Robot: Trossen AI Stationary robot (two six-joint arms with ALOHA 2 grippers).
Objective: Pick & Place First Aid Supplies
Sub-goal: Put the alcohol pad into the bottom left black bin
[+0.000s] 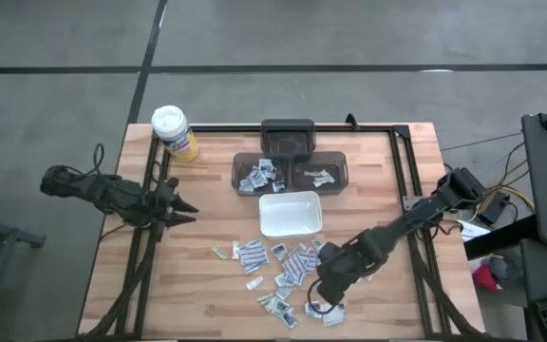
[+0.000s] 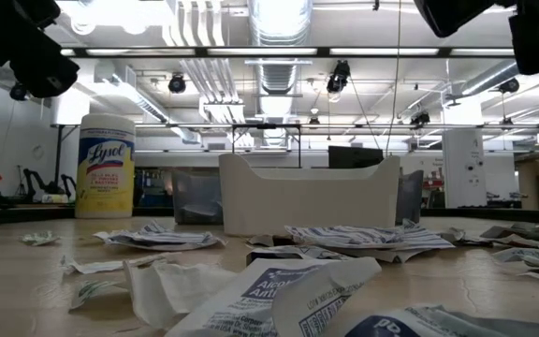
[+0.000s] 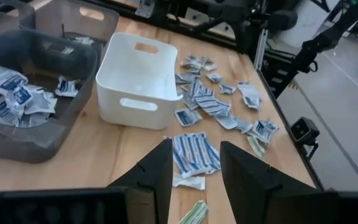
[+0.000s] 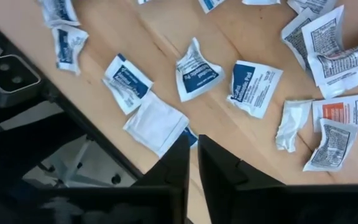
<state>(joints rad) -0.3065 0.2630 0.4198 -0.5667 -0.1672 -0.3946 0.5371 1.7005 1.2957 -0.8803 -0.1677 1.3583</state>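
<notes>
the wooden table (image 1: 198,294) fills the middle of the high view, its bare boards showing at the lower left. two dark bins (image 1: 291,173) sit side by side at upper centre, each already holding some packets. just below them stands the white tray (image 1: 290,213), which looks empty from above. the yellow canister (image 1: 175,132) stands at the upper left corner of the table.

the left gripper (image 1: 180,206) waits at the left edge of the table, its fingers spread apart with nothing between them, well apart from the work.

the first aid supplies (image 1: 283,266) lie scattered in the lower centre of the high view, below the tray, running down toward the table's bottom edge. the right gripper (image 1: 323,296) hovers low over the lower right end of that scatter. in the right wrist view its fingers (image 4: 179,168) stand with only a thin slit between them and no packet in it, over a white packet (image 4: 157,123) near the table edge.

this looks like the picking step. the next move likely needs the jaws spread wider, lowered flat onto one packet, then closed on an edge that can lift off the wood.
</notes>
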